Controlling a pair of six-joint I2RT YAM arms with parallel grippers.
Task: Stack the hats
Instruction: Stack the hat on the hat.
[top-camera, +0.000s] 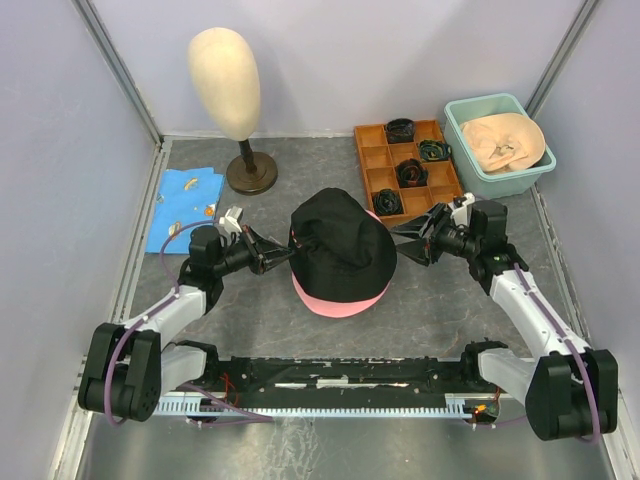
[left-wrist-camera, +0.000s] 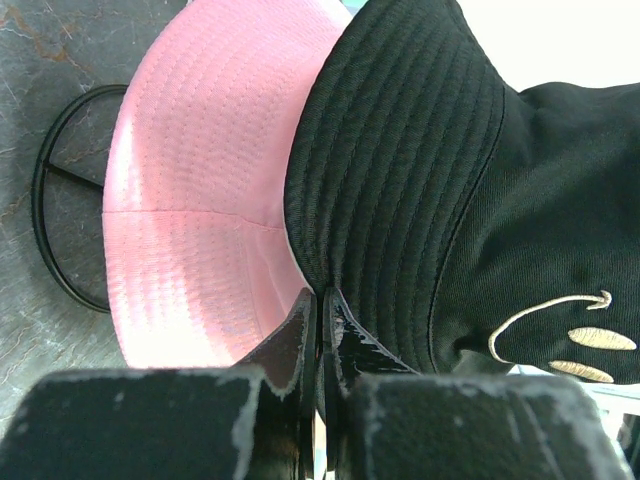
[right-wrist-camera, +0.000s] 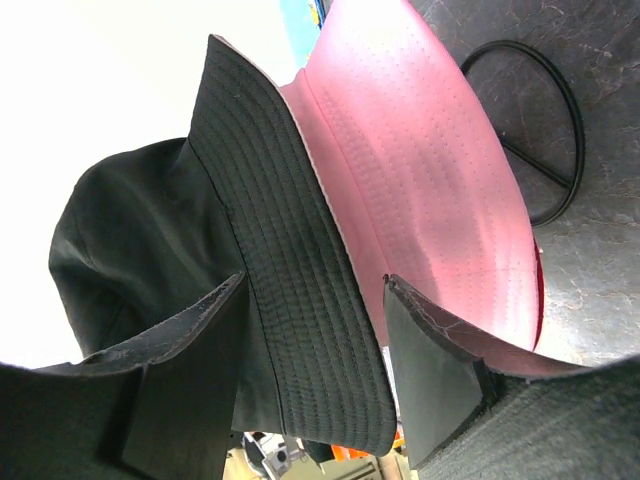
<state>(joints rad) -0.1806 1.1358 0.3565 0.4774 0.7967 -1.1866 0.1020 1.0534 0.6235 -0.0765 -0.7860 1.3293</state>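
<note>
A black hat with a pale stitched logo sits on top of a pink bucket hat in the middle of the table. Only the pink brim shows beneath it. My left gripper is at the hats' left side; in the left wrist view it is shut on the edge of the black brim. My right gripper is at the hats' right side and open. In its wrist view the black brim passes between the spread fingers, with the pink hat beside the right finger.
A cream mannequin head on a brown stand is at the back left, with a blue cloth beside it. An orange compartment tray and a teal tub holding a beige fabric piece stand at the back right. A black wire ring lies under the hats.
</note>
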